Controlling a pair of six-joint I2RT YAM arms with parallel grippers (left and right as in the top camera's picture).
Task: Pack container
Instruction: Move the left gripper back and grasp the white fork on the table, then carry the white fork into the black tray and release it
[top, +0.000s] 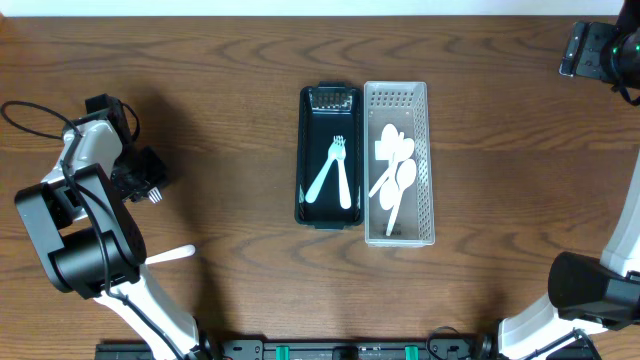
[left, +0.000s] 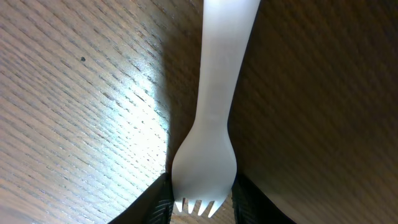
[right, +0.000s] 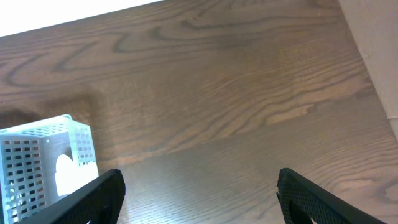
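Note:
My left gripper is at the left of the table, closing on the head of a white plastic fork. The fork's tines sit between the jaws and its handle points away over the wood. The black container in the middle holds two white forks. The white perforated basket beside it holds several white spoons. My right gripper is open and empty over bare table at the far right corner. It also shows in the overhead view.
A white utensil lies on the table by the left arm's base, partly hidden by the arm. A corner of the basket shows in the right wrist view. The table's far edge runs close behind the right gripper.

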